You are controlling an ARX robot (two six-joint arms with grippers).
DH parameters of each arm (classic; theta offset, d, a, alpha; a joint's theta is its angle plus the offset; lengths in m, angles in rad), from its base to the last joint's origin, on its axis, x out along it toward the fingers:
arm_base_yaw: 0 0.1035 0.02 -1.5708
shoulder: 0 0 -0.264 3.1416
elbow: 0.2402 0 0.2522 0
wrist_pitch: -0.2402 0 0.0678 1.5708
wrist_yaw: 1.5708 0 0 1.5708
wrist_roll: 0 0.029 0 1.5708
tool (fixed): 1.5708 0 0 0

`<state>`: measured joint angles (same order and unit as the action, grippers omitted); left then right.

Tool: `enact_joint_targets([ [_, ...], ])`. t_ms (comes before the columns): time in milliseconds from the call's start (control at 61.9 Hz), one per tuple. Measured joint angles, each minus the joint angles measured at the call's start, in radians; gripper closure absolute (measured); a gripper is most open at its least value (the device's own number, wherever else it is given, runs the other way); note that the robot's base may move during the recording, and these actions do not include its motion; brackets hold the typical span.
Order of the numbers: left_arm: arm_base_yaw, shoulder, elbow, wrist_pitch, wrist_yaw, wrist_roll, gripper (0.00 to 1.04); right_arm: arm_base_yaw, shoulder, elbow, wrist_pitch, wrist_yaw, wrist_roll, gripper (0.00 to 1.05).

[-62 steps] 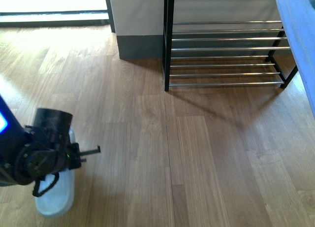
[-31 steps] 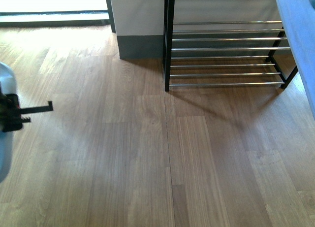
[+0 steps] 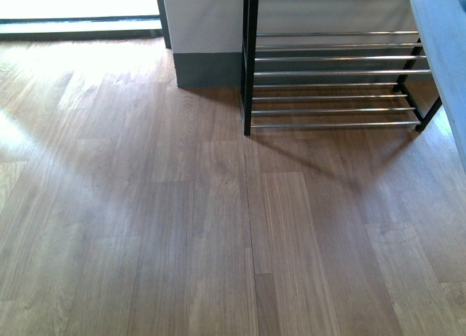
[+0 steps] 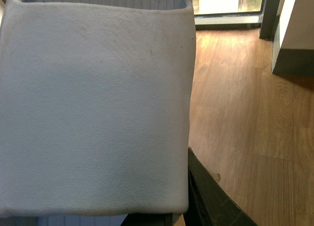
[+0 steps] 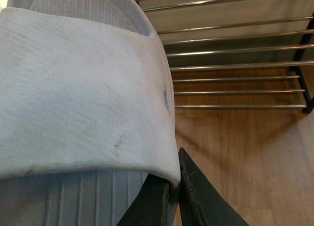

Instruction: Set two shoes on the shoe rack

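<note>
Each of my grippers holds one of the two shoes, a pale blue foam slide. In the left wrist view one slide's [image 4: 93, 103] broad strap fills most of the picture, and my left gripper [image 4: 181, 213] is shut on its edge, one dark finger [image 4: 208, 199] showing beside it. In the right wrist view my right gripper [image 5: 174, 199] is shut on the strap edge of the other slide [image 5: 83, 98], held above the floor in front of the shoe rack [image 5: 235, 49]. The front view shows the rack [image 3: 335, 73] at the back right and that slide [image 3: 445, 52] at the right edge. The left arm is outside the front view.
A white wall column with a grey base [image 3: 205, 41] stands just left of the rack. A bright doorway with a dark floor track [image 3: 80, 24] lies at the back left. Wooden floor [image 3: 218, 227] stretches across the front.
My left arm has lifted its slide off the floor at the front left and carried it left, out of the front view. The slide at the right edge has barely moved.
</note>
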<state>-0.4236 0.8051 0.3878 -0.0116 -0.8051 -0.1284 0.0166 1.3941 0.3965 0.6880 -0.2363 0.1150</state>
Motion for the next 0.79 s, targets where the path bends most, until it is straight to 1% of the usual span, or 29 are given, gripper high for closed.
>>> enact_joint_targets([
  [792, -0.002, 0.001, -0.001, -0.002, 0.002, 0.000, 1.03, -0.004, 0.000, 0.000, 0.000, 0.007, 0.000, 1.03],
])
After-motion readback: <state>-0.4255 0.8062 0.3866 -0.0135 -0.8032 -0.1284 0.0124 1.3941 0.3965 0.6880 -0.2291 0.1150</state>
